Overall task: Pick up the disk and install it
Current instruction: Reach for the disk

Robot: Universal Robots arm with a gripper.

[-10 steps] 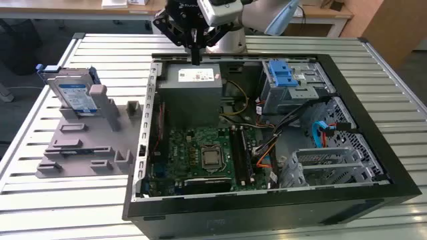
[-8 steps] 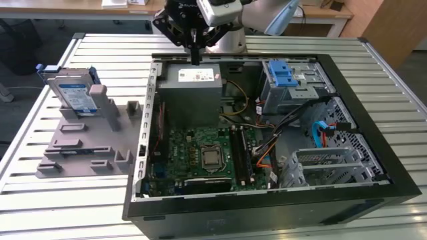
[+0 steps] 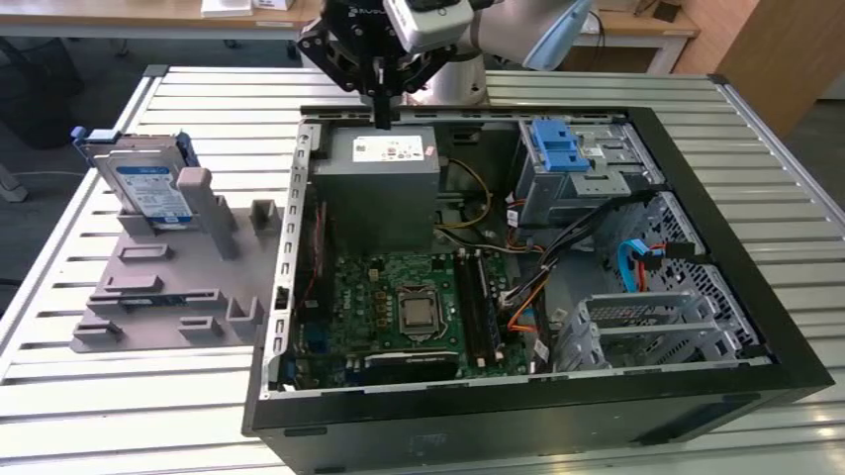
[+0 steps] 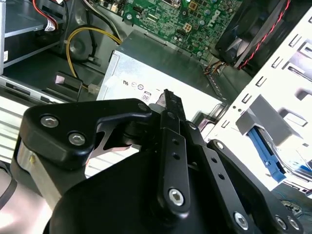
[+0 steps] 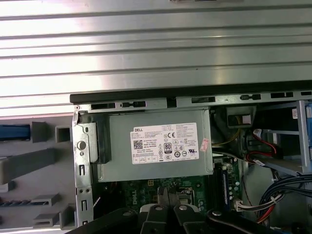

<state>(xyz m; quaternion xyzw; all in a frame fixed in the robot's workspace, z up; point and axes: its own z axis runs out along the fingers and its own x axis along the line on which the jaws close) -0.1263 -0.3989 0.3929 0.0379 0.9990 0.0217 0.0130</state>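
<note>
End effector (image 3: 383,120) hangs at twelve o'clock over the open computer case (image 3: 528,421), fingers pinched together, gripping nothing; beneath it the grey power supply (image 3: 383,198) with its white printed sticker (image 3: 392,149); the disk (image 3: 142,188), blue-and-white label showing, stands upright in the grey fixture (image 3: 165,287) on the slatted worktop (image 3: 93,396), at ten o'clock from the case.

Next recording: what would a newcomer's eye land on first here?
The open computer case fills the middle of the slatted table. The gripper hangs over the grey metal box at the case's far end, while the disk stands in a grey fixture at the exterior view's left.
</note>
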